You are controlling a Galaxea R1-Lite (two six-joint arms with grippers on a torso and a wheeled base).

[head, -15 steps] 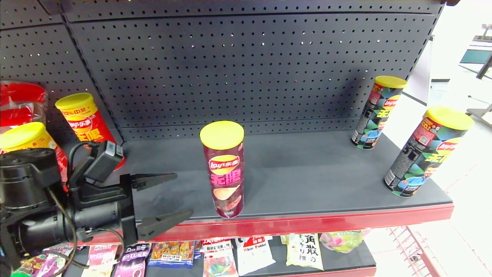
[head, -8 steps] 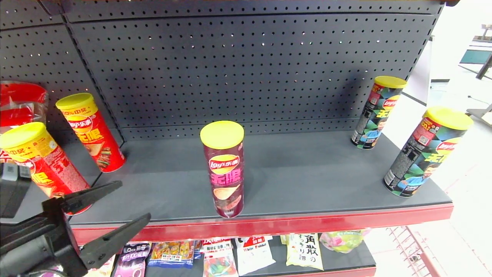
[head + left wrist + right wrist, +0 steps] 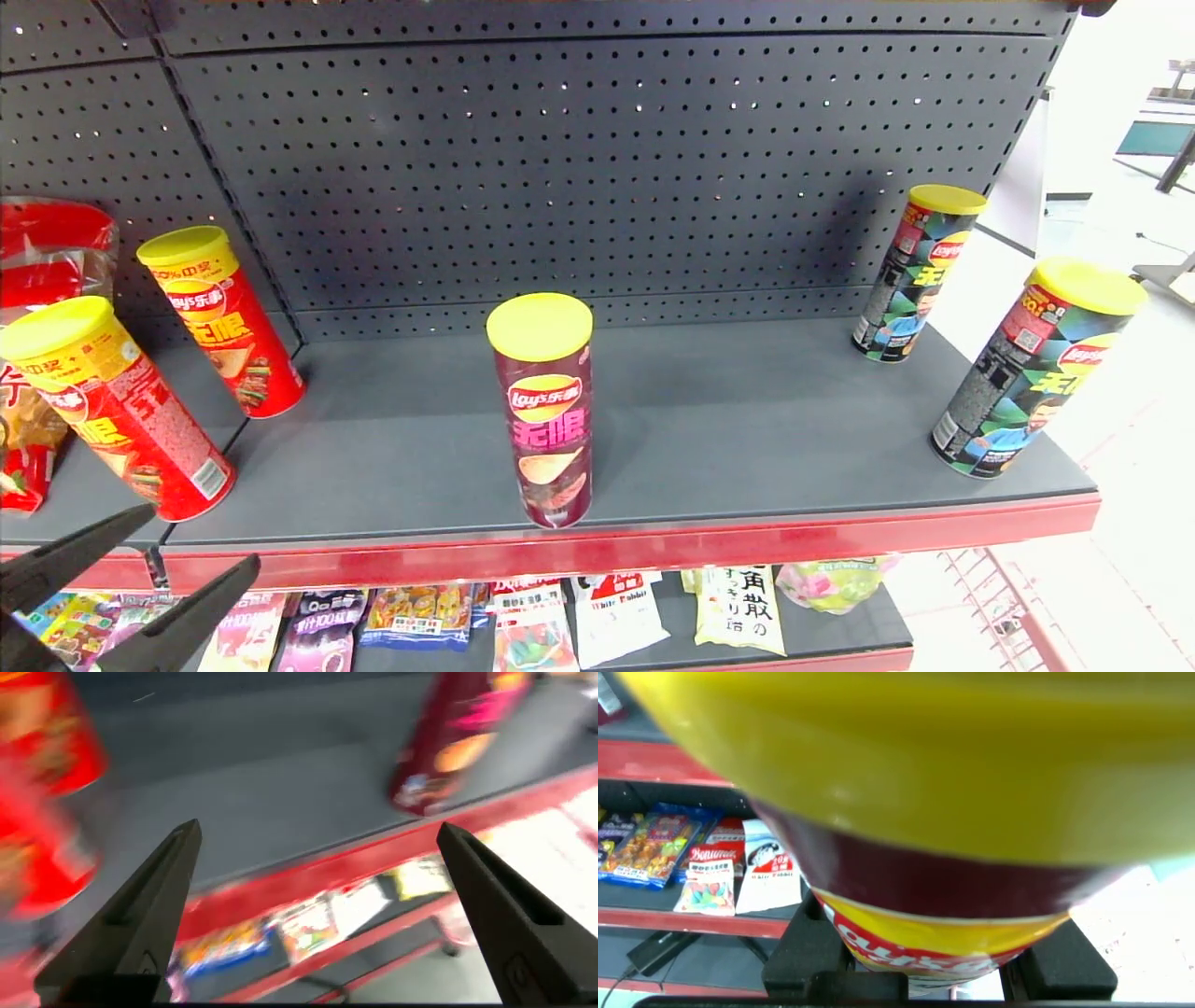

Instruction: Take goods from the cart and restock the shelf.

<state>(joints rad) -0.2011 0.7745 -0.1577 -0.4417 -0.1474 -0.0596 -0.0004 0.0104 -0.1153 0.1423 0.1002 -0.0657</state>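
Chip can (image 3: 906, 812), lid blurred, apparently gripped by right fingers (image 3: 1069, 969); left fingers (image 3: 187, 611) spread, cropped.

- The left tool (image 3: 203, 534) sits low at the robot's left. Its two dark tapered fingers (image 3: 140, 924) are spread wide with nothing between them, tips aimed forward.
- The right tool (image 3: 934, 963) clamps a yellow-lidded chips can (image 3: 906, 765), with black fingers (image 3: 799, 952) against either side.

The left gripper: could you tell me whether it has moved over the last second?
Yes. The left gripper has withdrawn leftward and downward, away from the maroon can, its tips now near the shelf's red front edge.
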